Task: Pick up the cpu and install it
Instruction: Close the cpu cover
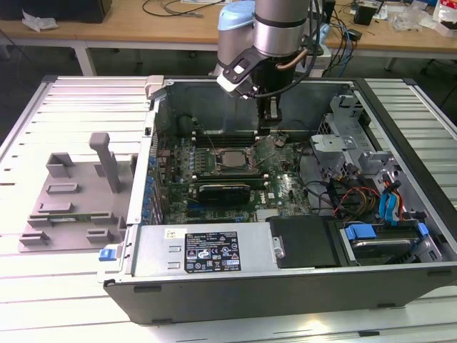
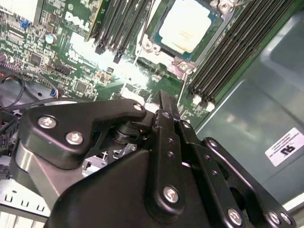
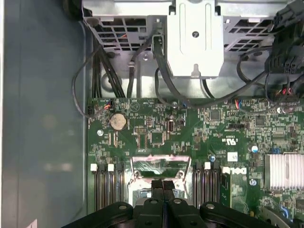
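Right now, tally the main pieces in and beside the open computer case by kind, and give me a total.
computer case: 1
cpu, seated in the socket: 1
long black card: 1
grey fixture tray, outside the case: 1
gripper: 1
Total: 5

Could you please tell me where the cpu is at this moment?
The cpu lies in the socket frame on the motherboard inside the computer case, just to the exterior view's left of the gripper.
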